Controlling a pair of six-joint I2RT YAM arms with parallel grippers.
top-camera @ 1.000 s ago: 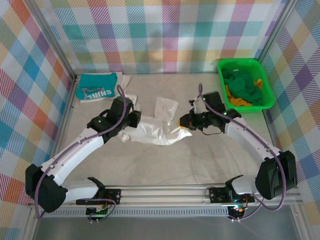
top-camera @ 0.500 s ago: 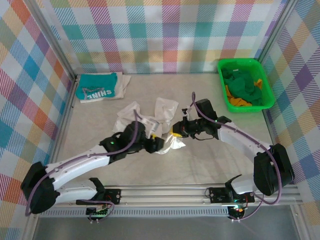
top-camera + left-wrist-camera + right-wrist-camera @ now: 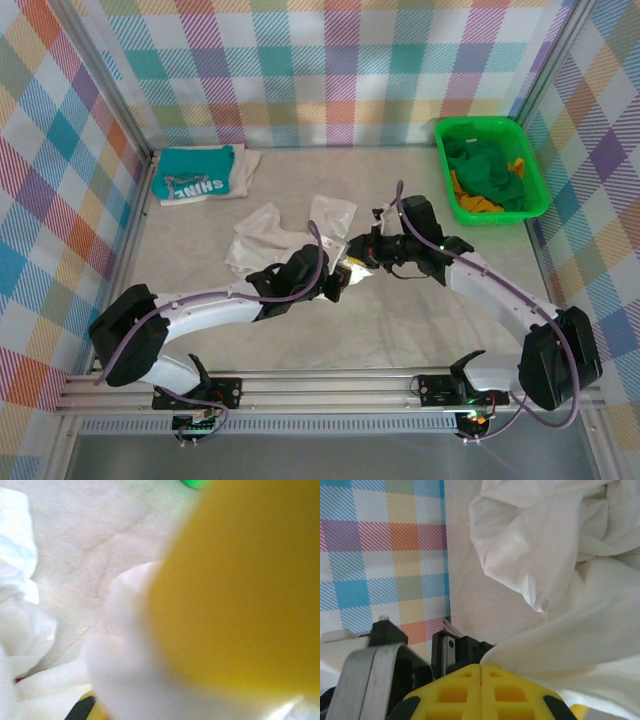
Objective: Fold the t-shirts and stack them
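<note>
The white t-shirt (image 3: 262, 232) lies crumpled at the table's middle, stretching right to where both grippers meet. My left gripper (image 3: 338, 282) reaches in from the lower left and is shut on a bunch of its cloth. In the left wrist view the white t-shirt (image 3: 120, 670) is a blur close to the lens beside a large blurred yellow shape (image 3: 240, 590). My right gripper (image 3: 362, 256) sits just right of the left one. Its yellow fingers (image 3: 481, 669) are pressed together, and the white t-shirt (image 3: 540, 540) runs out from them. The teal t-shirt (image 3: 195, 175) lies folded at the back left.
A green basket (image 3: 445, 160) with green and yellow cloth stands at the back right. Checked walls close the table on three sides. The metal rail (image 3: 330, 382) with both arm bases runs along the near edge. Bare table lies in front of the arms.
My left arm swung from the shirt's left end to the middle, opened, then shut beside the right gripper. The white shirt bunched up and its left part fell loose. The right gripper shifted slightly.
</note>
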